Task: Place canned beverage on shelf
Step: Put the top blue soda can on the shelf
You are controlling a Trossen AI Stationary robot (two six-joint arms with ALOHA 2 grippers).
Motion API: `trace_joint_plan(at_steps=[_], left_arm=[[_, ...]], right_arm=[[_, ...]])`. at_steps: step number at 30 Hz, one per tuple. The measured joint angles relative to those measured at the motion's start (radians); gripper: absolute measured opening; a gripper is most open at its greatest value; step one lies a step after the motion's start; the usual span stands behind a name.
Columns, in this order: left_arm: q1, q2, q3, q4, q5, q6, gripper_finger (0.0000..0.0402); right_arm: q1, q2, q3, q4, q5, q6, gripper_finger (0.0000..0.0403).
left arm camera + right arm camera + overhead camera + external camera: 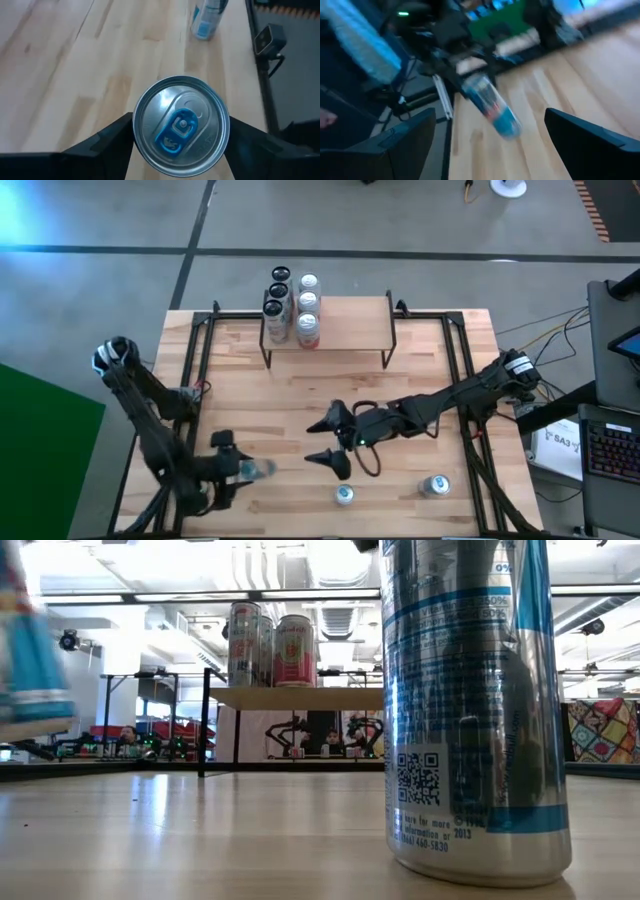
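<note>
Here, smooth cylindrical silver-blue can (181, 126) between left tool (180, 140) dark fingers, wood-grain table (420, 370)

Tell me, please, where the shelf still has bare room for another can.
The shelf is crowded only at its left end, where six cans stand clustered. From those cans to the right-hand legs the top board is bare. On the table, the strip in front of the shelf is also free, up to the right gripper.

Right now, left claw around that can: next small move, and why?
Probably carry it right, toward the middle of the table. The left claw has its fingers against both sides of the blue-tab can, and the shelf lies across the table with six cans already on it.
</note>
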Motion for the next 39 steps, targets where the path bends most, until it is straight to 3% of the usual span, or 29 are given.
trace_joint_plan(at_steps=[5, 13, 18, 26, 35, 39], left_arm=[[0.171, -0.002, 0.008, 0.050, 0.207, 0.331, 0.0251], [0.411, 0.000, -0.023, 0.213, 0.420, 0.673, 0.0251], [0.473, 0.001, -0.063, 0.273, 0.578, 0.755, 0.0251], [0.510, 0.001, -0.076, 0.282, 0.631, 0.804, 0.0261], [0.559, 0.000, -0.075, 0.282, 0.640, 0.791, 0.0356], [0.564, 0.000, -0.053, 0.231, 0.635, 0.743, 0.0380]], right_arm=[[-0.001, 0.000, 0.030, -0.032, -0.014, -0.191, 0.0364], [-0.007, 0.000, 0.066, -0.188, 0.042, -0.099, 0.0364], [-0.004, 0.001, 0.066, -0.212, 0.045, -0.039, 0.0364], [0.011, 0.004, 0.066, -0.237, 0.127, -0.020, 0.0364], [0.011, 0.057, 0.065, -0.243, 0.117, -0.039, 0.0364], [0.010, 0.082, 0.065, -0.224, 0.112, -0.038, 0.0364]])
